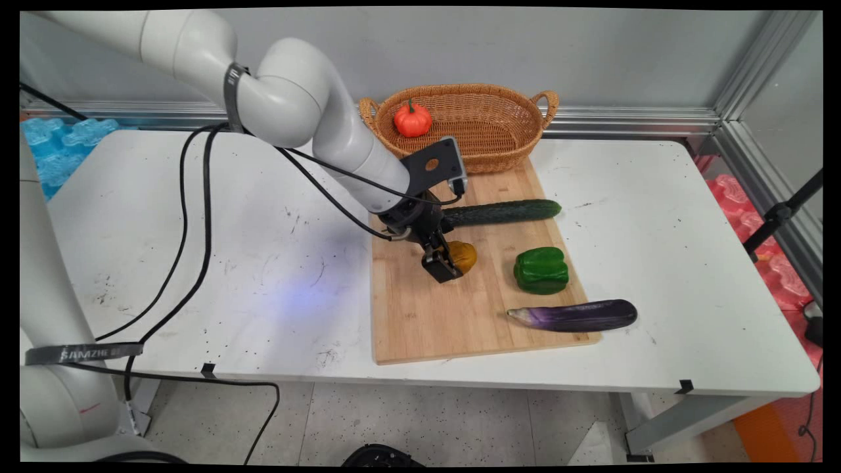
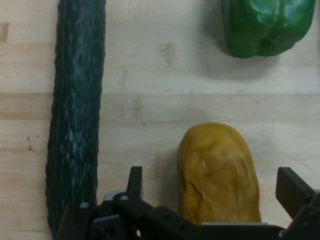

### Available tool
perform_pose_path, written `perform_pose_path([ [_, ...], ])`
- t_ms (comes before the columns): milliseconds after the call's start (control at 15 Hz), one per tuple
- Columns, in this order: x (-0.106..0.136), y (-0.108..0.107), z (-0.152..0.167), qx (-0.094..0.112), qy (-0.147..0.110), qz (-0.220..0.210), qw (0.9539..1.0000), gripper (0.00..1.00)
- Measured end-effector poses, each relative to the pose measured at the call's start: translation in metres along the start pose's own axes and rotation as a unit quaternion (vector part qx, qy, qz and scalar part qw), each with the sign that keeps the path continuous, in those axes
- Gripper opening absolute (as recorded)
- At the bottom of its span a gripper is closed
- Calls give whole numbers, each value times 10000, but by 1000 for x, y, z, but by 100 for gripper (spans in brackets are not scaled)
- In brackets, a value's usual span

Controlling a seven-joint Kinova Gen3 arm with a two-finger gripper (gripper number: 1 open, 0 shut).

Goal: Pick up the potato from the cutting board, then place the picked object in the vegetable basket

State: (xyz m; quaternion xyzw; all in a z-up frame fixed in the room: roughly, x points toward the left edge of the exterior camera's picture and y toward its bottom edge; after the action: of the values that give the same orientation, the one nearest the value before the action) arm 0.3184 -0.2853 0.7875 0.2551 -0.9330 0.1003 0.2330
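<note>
The only writing to be found is on a dark strap (image 1: pixel 84 353) that goes around the lower white part of the arm, at the left side of the main view. It carries pale capital letters which seem to begin with "SAM", but the whole word is too small to read with certainty. On the vegetables, the basket, the wooden board and the counter I can see no text, number or sign.

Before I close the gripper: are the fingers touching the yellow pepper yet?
Apart. In the hand view both fingers stand clear of the yellow pepper, with bare cutting board visible on each side.
</note>
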Motion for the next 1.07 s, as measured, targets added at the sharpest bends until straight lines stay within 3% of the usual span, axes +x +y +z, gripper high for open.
perform_pose_path([
  [133, 0, -1, 4, 7, 15, -23, 10000, 100],
  [200, -1, -1, 6, 4, 20, -38, 10000, 0],
  [667, -2, -3, 14, -56, 4, -153, 9999, 0],
  [1067, 10, -18, 5, -267, -37, -312, 9992, 0],
])
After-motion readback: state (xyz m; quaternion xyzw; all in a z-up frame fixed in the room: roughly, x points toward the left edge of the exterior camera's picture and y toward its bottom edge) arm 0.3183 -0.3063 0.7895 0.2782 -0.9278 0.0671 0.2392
